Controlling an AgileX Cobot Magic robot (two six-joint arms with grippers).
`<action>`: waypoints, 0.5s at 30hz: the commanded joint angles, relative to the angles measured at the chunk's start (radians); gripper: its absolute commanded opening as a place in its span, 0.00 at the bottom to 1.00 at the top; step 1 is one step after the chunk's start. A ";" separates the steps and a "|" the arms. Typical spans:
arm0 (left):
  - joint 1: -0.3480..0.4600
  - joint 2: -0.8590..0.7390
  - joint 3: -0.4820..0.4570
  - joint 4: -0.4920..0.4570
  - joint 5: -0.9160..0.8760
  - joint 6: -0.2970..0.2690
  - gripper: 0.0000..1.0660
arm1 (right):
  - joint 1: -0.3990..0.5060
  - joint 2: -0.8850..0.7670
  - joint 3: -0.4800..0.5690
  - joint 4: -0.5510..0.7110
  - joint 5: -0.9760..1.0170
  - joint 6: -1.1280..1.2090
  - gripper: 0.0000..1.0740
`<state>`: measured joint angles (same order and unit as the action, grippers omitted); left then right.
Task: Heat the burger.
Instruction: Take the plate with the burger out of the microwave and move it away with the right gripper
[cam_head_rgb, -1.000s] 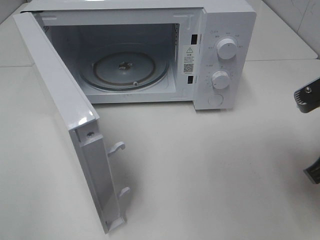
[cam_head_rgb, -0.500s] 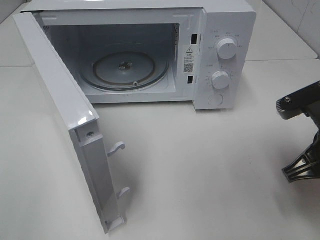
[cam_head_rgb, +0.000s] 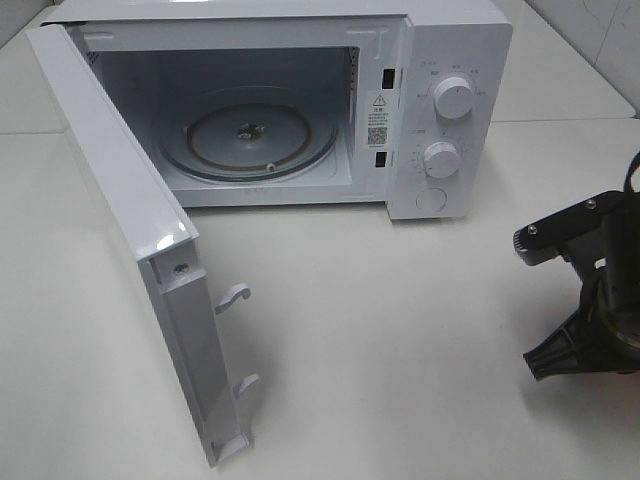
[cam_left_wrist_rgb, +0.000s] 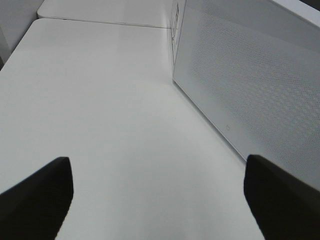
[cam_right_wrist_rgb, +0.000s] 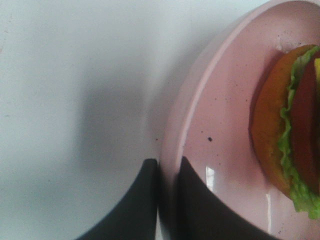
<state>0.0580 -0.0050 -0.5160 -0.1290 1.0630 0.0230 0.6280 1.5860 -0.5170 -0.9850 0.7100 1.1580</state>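
Note:
The burger (cam_right_wrist_rgb: 295, 135) shows only in the right wrist view: golden-brown bun, green lettuce and red tomato, lying on a round pink plate (cam_right_wrist_rgb: 225, 100). My right gripper (cam_right_wrist_rgb: 169, 162) is shut on the plate's rim, one finger inside it and one outside. The right arm (cam_head_rgb: 590, 290) shows at the right edge of the exterior high view, where only a sliver of the plate shows and the burger is out of sight. My left gripper (cam_left_wrist_rgb: 160, 170) is open with nothing between its fingers (cam_left_wrist_rgb: 40, 195), close to the outer face of the microwave door (cam_left_wrist_rgb: 250, 80).
A white microwave (cam_head_rgb: 450, 60) stands at the back of the white table (cam_head_rgb: 400, 330). Its door (cam_head_rgb: 120, 220) is swung wide open toward the front left. The glass turntable (cam_head_rgb: 250, 140) inside is bare. Two knobs sit on its right panel.
The right arm has come leftward into the exterior high view from the right edge. The microwave and its door have not moved.

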 joint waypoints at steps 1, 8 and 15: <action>0.000 -0.006 0.001 -0.005 0.006 0.001 0.79 | -0.002 0.024 -0.007 -0.059 0.025 0.022 0.00; 0.000 -0.006 0.001 -0.005 0.006 0.001 0.79 | -0.002 0.115 -0.007 -0.104 0.004 0.087 0.02; 0.000 -0.006 0.001 -0.005 0.006 0.001 0.79 | -0.002 0.131 -0.007 -0.104 0.003 0.106 0.08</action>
<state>0.0580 -0.0050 -0.5160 -0.1290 1.0630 0.0230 0.6280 1.7170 -0.5180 -1.0540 0.6640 1.2590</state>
